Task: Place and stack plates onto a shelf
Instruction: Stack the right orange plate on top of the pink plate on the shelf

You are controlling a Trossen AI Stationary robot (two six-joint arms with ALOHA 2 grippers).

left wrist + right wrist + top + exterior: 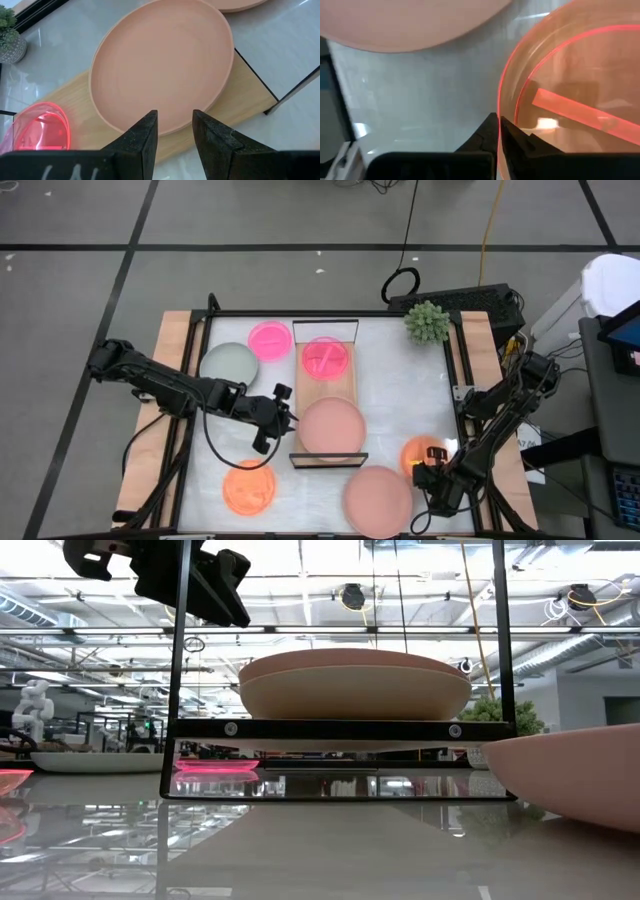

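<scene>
The shelf (325, 395) is a light-wood board lying mid-table. On it sit a small hot-pink plate (325, 358) and a larger dusty-pink plate (332, 425), which rests on a beige plate (350, 695). My left gripper (272, 420) hovers open just left of the shelf, raised above the table (215, 590), its fingers pointing at the dusty-pink plate's rim (150, 131). My right gripper (432, 475) is at the table's near right, shut on a translucent orange plate (422, 452). My right gripper (499, 122) pinches the orange plate's upright rim (501, 107) on the side facing the table's near edge, one finger inside the plate and one outside. I cannot tell whether the plate is lifted or still rests on the table.
On the table lie a hot-pink plate (270, 338), a grey-green plate (229, 363), a second orange plate (248, 487) and a dusty-pink plate (378, 500) close beside my right gripper. A spiky green plant (428, 322) stands at the far right. Black wire frames (180, 670) end the shelf.
</scene>
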